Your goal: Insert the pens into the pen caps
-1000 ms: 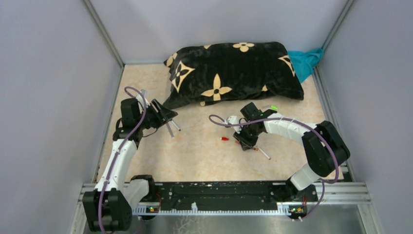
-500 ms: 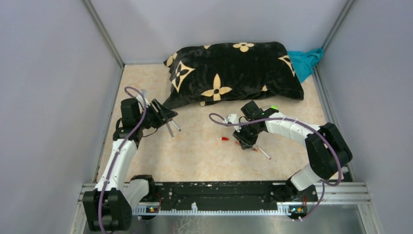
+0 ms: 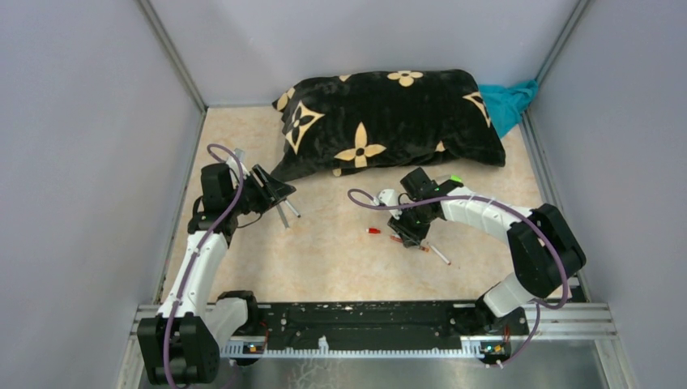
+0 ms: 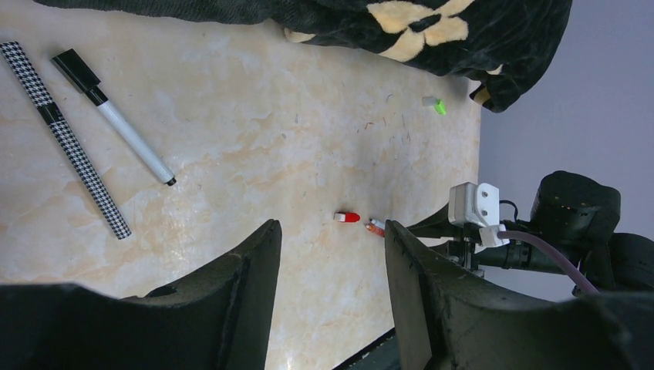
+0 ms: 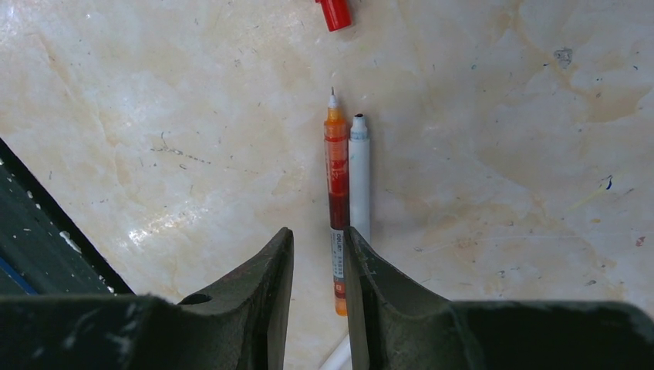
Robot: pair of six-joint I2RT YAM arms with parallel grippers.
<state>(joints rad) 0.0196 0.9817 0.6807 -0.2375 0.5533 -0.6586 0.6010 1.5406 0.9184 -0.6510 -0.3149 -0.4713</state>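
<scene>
In the right wrist view a red pen and a white pen lie side by side on the table, tips bare. My right gripper is low over them and narrowly open. The red pen's rear end lies between the jaws, close to the right finger, with a gap on its left. A red pen cap lies just beyond the tips. My left gripper hangs open and empty. It sees a houndstooth pen, a white pen with a black cap, the red cap and a green cap.
A black pillow with cream flowers fills the back of the table, with a teal cloth behind its right end. Grey walls close in both sides. The black base rail runs along the near edge.
My right gripper's jaws have parted a little over the red pen. The left arm and the pens beside it have not moved.
</scene>
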